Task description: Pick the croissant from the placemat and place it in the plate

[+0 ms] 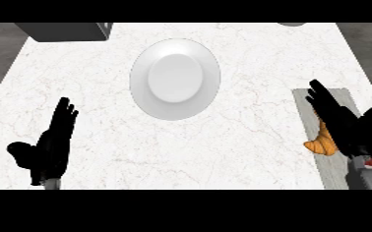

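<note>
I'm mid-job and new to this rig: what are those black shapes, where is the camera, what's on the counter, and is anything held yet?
There is one picture, taken from the robot's head looking steeply down at a white marble counter. The black shapes are its two hands. The left hand rests open at the lower left, holding nothing. The right hand is over the grey placemat at the right edge, partly covering the orange croissant; its fingers look straight, so nothing seems held yet. The white plate sits mid-counter with nothing on it. A dark box stands at the top left.

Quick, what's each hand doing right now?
Left hand: open, holding nothing.
Right hand: over the croissant on the placemat; cannot tell if it grips.
</note>
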Motion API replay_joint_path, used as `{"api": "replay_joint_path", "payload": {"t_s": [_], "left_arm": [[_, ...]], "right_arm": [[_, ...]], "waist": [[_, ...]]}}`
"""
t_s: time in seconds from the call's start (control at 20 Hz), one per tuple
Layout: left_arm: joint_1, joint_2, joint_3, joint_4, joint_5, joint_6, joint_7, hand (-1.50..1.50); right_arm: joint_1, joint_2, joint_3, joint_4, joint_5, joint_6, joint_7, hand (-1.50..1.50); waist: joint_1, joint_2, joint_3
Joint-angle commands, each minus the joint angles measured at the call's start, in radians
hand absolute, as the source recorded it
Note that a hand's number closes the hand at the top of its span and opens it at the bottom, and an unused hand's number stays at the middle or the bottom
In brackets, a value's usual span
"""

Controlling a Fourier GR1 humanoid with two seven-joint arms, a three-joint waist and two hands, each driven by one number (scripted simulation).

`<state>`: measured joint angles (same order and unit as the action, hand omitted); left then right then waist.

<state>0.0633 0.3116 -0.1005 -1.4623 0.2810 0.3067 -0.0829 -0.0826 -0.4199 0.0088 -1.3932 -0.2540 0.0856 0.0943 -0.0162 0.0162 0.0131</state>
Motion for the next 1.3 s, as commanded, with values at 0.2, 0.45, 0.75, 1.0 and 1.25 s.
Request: {"api": "replay_joint_path", "payload": {"t_s": [0.2,0.45,0.75,1.0,1.25], "left_arm": [[-0.098,0.118,0.000,0.034,-0.041,-0.123,-0.011,0.00],[-0.103,0.092,-0.048,0.036,-0.045,-0.147,-0.005,0.00],[-0.092,0.071,-0.040,0.131,-0.053,-0.210,-0.120,0.00],[-0.083,0.080,-0.023,0.098,-0.058,-0.206,-0.075,0.00],[-0.133,0.079,-0.014,0.134,-0.062,-0.212,-0.049,0.00]], "right_arm": [[-0.199,0.099,-0.216,0.093,0.003,-0.385,0.053,1.50],[-0.142,0.085,-0.227,0.139,0.318,-0.785,-0.061,-1.50],[-0.106,0.288,-0.132,0.156,0.487,-1.064,-0.245,-1.50],[0.012,0.276,-0.097,0.091,0.667,-1.185,-0.071,-1.50],[0.092,0.307,-0.061,0.059,0.957,-1.108,0.249,-1.50]], "waist": [[0.015,-0.010,-0.014],[0.002,-0.002,-0.014],[0.017,-0.014,-0.014],[0.009,-0.019,-0.015],[-0.001,-0.018,-0.019]]}}
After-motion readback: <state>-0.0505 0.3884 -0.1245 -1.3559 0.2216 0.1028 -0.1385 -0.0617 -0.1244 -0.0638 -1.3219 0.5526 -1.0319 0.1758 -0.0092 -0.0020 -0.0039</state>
